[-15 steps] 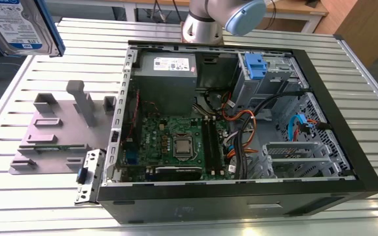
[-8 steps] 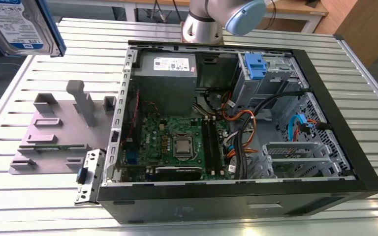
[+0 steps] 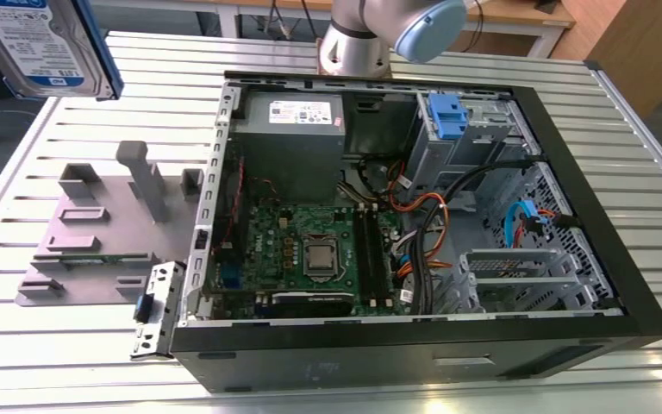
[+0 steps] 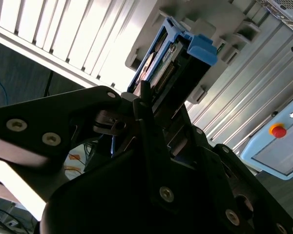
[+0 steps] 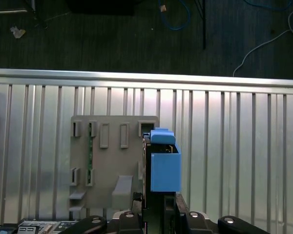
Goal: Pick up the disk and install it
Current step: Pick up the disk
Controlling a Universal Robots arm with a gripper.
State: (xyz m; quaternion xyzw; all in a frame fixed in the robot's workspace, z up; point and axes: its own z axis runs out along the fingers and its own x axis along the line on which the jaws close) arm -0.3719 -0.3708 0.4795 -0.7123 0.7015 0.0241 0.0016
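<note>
The pick-up part looks done and I am in the carry. The disk [image 3: 41, 41] hangs in my claw [image 4: 161, 114], up off the bench [image 3: 78, 362]. In the exterior view it sits in the upper corner on the exterior view's left, well apart from the open case [image 3: 400, 362].

In the first wrist view the disk [image 5: 165, 165] hangs in front of the grey fixture [image 5: 112, 146], with its blue tab end pointing away from me. I see nothing touching it but my own claw.

My claw is clamped on the disk. In the second wrist view my fingers [image 4: 142, 100] are drawn in against the sides of its near end, with no gap that I can see, and the blue tab [image 4: 202, 48] sticks out beyond them. The grip looks firm, though I cannot see how deep the fingers reach along the carrier.

As I judge it, installing calls for taking the disk across to the case and lining it up with the drive cage [image 3: 469, 129] at the far corner, where a blue clip [image 3: 446, 112] already sits. The carrier has to go in square to its slot and stay clear of the loose cables [image 3: 423, 216] beside the cage. A tilted disk would likely jam on the cage walls.
</note>
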